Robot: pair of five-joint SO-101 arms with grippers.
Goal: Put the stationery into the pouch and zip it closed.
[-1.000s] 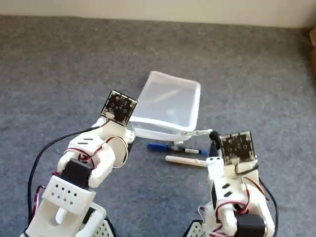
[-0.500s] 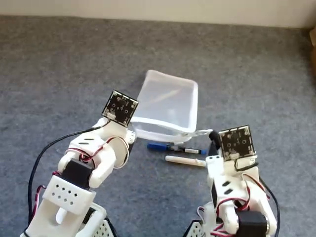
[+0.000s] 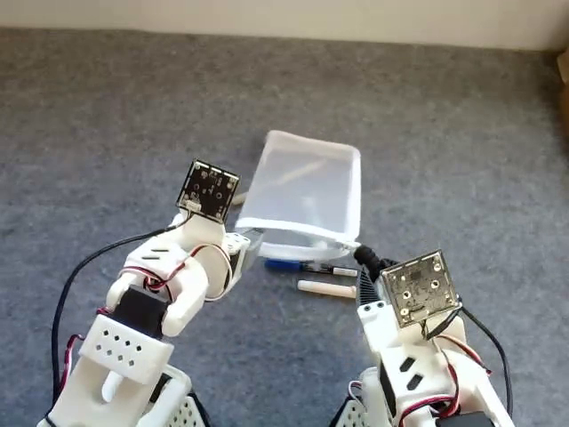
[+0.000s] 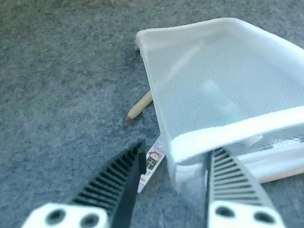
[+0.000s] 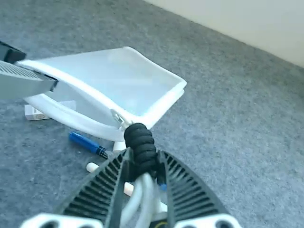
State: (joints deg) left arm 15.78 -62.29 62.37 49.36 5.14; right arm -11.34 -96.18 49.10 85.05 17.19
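Observation:
The white mesh pouch (image 3: 307,191) lies mid-table with its mouth toward the arms. My right gripper (image 5: 142,164) is shut on the black cord zipper pull (image 5: 140,142) at the pouch's near corner (image 3: 363,256). My left gripper (image 4: 173,171) is open and straddles the opposite corner of the pouch (image 4: 190,152), one finger (image 4: 228,180) against the fabric. Outside the mouth lie a blue pen (image 3: 298,265) and a white stick (image 3: 327,289). An eraser (image 4: 152,164) lies by the left fingers. A pencil (image 4: 140,104) pokes out at the pouch's edge.
Grey carpet (image 3: 107,107) covers the whole table, with open room to the left, right and far side of the pouch. A pale wall edge (image 3: 284,18) runs along the back.
My right gripper has pulled back and toward the left arm with the zipper pull. The pouch has shifted and its mouth edge has risen. The left arm has edged slightly inward.

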